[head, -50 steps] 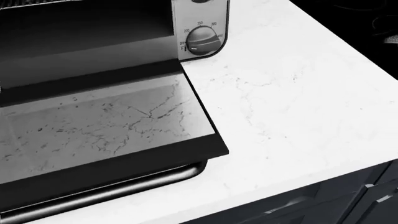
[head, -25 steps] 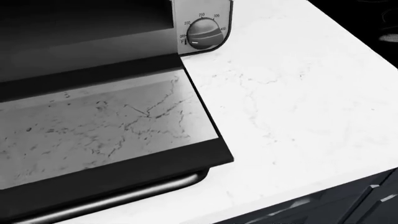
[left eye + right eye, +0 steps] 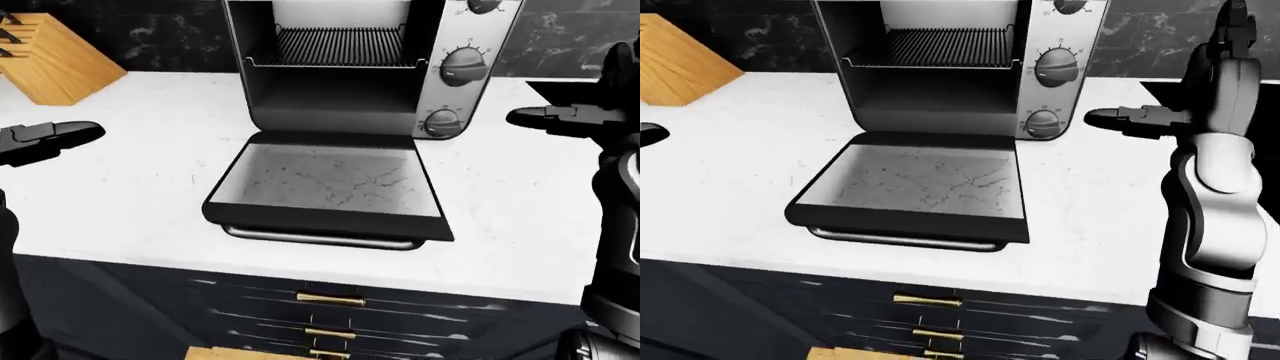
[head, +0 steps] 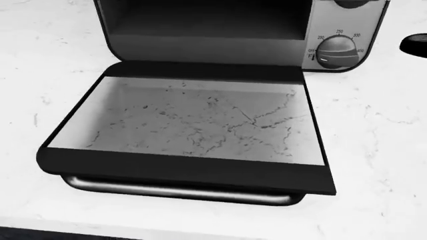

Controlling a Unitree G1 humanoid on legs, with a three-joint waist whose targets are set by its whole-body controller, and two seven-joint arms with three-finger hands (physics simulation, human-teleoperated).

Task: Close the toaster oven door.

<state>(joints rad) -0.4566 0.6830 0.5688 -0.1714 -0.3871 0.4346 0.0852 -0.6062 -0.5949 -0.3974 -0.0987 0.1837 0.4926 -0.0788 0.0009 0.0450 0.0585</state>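
The toaster oven (image 3: 345,71) stands on the white counter, with a rack visible inside its cavity. Its glass door (image 4: 193,120) lies folded down flat, and the metal handle bar (image 4: 180,192) runs along the edge nearest me. Knobs (image 4: 338,51) sit on the oven's right panel. In the left-eye view my left hand (image 3: 50,139) hovers over the counter, well left of the door, fingers spread and holding nothing. My right hand (image 3: 1130,118) is raised to the right of the knobs, open and clear of the oven. Only its tip (image 4: 414,44) shows in the head view.
A wooden knife block (image 3: 55,56) stands at the top left of the left-eye view. The marble counter (image 3: 130,187) stretches to both sides of the oven. Dark drawers with brass pulls (image 3: 330,300) lie under the counter edge. A dark surface (image 3: 1160,90) borders the counter on the right.
The whole head view has shifted: the camera moved, so the oven and its door now sit in the middle instead of at the left. The door still lies flat.
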